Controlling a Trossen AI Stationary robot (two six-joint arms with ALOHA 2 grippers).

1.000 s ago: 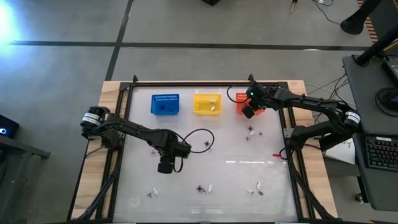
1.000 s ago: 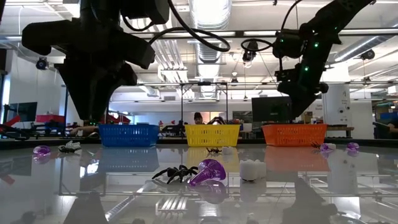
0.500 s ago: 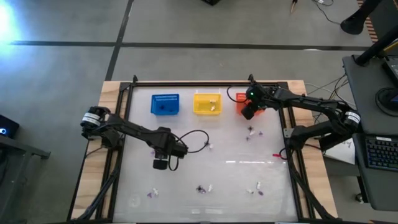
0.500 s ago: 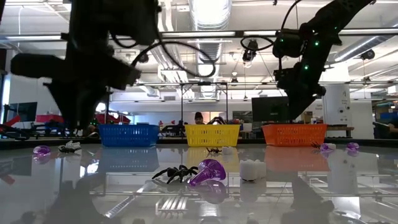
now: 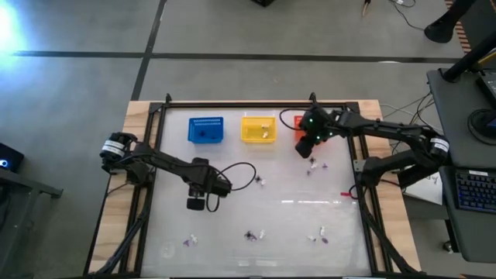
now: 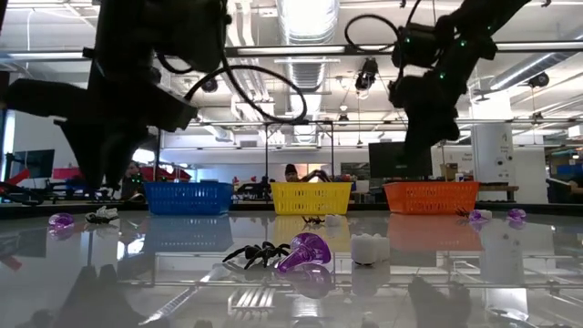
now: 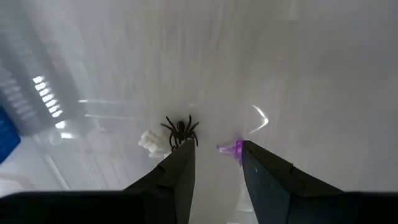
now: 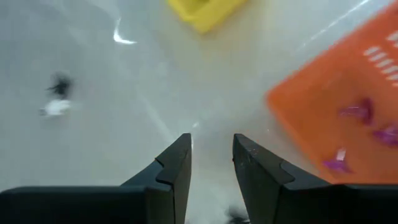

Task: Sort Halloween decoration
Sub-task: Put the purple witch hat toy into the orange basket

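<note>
My left claw (image 5: 195, 204) hangs over the tabletop (image 5: 287, 221), well on the near side of the blue basket (image 5: 205, 129). Fingers (image 7: 176, 177) parted, nothing between them. Past their tips, as seen from the left wrist: a black spider (image 7: 181, 130), a whitish piece (image 7: 153, 142) just beside it, a purple piece (image 7: 234, 149) close against the other finger.

My right claw (image 5: 304, 149) sits above the tabletop just beside the near left corner of the orange basket (image 5: 297, 124). Fingers (image 8: 171, 176) apart, empty. Right wrist view: purple pieces (image 8: 357, 112) lying inside the orange basket; a corner of the yellow basket (image 8: 202, 12) beyond; a dark piece with a whitish one (image 8: 56, 107) blurred on the tabletop, well away from the baskets.

Yellow basket stands between the blue and the orange.

Remaining Halloween decoration (image 5: 256, 234): small clusters scattered along the near part of the tabletop, far from the baskets; four pieces (image 5: 313, 164) just near of the orange basket, beside my right claw; two bits (image 5: 258, 181) right of my left claw.

Low view: spider, purple piece (image 6: 305, 251) and whitish piece in a row before the yellow basket.
</note>
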